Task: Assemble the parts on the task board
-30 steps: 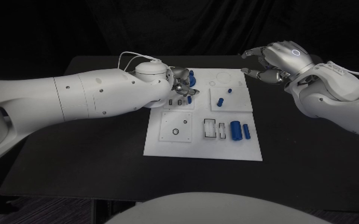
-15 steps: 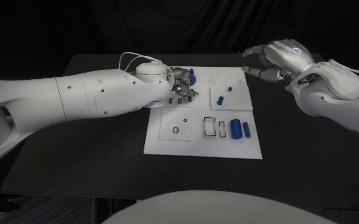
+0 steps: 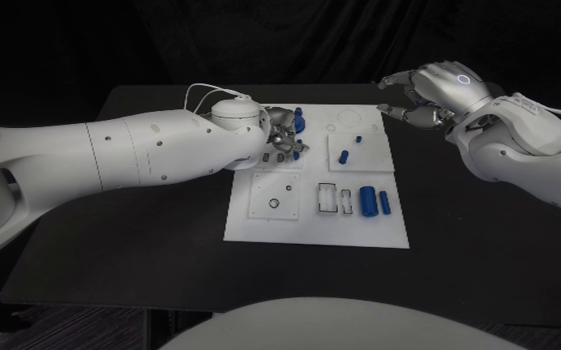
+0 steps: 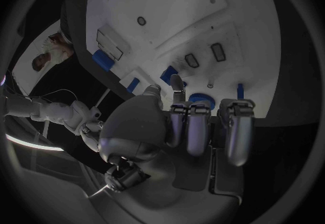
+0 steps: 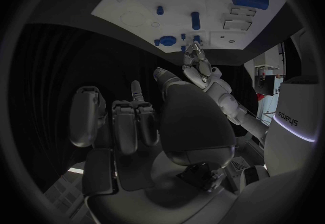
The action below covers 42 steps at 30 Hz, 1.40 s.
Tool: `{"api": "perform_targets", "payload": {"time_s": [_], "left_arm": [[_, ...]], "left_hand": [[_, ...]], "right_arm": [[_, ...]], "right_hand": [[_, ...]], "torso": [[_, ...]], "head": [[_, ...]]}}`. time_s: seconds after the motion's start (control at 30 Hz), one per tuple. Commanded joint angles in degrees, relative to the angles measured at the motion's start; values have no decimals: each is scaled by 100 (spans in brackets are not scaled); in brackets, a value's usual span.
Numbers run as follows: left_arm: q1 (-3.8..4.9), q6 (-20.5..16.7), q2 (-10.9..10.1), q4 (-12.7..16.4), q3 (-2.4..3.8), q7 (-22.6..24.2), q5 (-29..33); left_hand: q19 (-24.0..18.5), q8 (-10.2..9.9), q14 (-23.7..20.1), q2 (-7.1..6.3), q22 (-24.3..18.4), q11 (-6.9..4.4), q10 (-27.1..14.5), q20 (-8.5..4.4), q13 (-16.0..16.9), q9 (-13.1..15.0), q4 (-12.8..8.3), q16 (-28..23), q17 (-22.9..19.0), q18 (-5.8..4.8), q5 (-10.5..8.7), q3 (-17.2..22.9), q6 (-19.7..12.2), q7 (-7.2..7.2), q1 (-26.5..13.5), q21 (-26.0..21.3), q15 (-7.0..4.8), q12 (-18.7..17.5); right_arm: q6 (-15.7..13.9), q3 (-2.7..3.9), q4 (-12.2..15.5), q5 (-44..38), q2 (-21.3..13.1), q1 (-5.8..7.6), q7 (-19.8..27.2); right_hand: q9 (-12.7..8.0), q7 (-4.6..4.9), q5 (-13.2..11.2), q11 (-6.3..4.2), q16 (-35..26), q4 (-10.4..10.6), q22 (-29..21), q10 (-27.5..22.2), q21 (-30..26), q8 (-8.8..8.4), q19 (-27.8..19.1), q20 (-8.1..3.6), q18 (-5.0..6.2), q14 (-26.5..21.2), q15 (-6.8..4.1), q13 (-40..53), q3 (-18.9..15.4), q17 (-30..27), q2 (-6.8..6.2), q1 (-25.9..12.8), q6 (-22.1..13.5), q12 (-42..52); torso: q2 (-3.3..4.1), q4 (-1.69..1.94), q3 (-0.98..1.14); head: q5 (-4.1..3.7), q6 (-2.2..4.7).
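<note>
The white task board (image 3: 315, 228) lies mid-table. My left hand (image 3: 280, 135) hangs over its back left corner, fingers pointing down at the board (image 4: 176, 7). A small blue part (image 4: 169, 74) sits right at the fingertips, beside two small slots (image 4: 192, 60); whether it is pinched is hidden. A blue ring part (image 3: 298, 121) lies just behind the hand, under the fingers (image 4: 201, 98). My right hand (image 3: 426, 95) hovers off the board's back right corner, fingers apart, holding nothing. My left hand (image 5: 197, 66) is also seen from there.
More blue parts lie on the board's right half: a thick cylinder (image 3: 368, 202), a slim one (image 3: 385, 203), a short piece (image 3: 345, 156) and a small pin (image 3: 359, 139). White framed slots (image 3: 330, 198) sit at the front. Bare black table (image 3: 140, 228) surrounds the board.
My left fingers have shifted slightly and the small blue part still shows below them in the head view. My right hand has barely moved.
</note>
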Motion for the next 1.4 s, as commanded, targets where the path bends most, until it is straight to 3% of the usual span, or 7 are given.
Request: {"api": "perform_targets", "payload": {"time_s": [0.03,0.53,0.97,1.4], "left_arm": [[-17,41,2,0,5,81,-11],[-39,131,26,-37,5,74,-11],[-63,222,62,-88,5,115,-11],[-74,269,63,-100,5,175,-11]], "left_hand": [[346,-37,584,-15,1207,-30,606,-40,1505,9,10,15,1509,-39,14,32,33,-7,3,-20,-23,-21],[343,-86,584,-32,1202,-34,606,-45,1505,16,11,15,1509,-38,13,55,49,-9,26,-24,-28,-21],[314,-546,584,-95,1166,-13,606,-40,1505,-130,10,15,1509,-28,9,184,185,22,68,-53,-15,-21],[300,-815,584,-188,1148,-7,606,-30,1505,-237,-10,15,1509,-22,8,294,334,24,194,-70,-7,-21]], "right_arm": [[27,4,4,-16,-2,-1,-96],[56,4,0,-16,9,-1,-103],[84,4,-5,-16,14,-1,-113],[105,4,-10,-16,18,-1,-120]], "right_hand": [[-5,3,19,4,17,27,1052,617,-37,12,-1,-34,-13,600,-11,1505,8,1510,45,1,46,15],[-9,4,20,6,17,28,1051,617,-42,10,-3,-32,-12,600,-9,1505,12,1510,50,7,53,15],[-18,5,21,8,17,24,1050,617,-46,6,-4,-29,-11,600,-6,1505,21,1510,56,24,68,15],[-34,8,22,12,17,10,1042,617,-71,-5,-15,-24,-6,600,-2,1505,40,1510,66,62,87,15]], "torso": [[1,-2,6],[4,0,8],[3,-7,15],[1,-10,18]], "head": [[1,1],[6,1],[13,1],[20,1]]}}
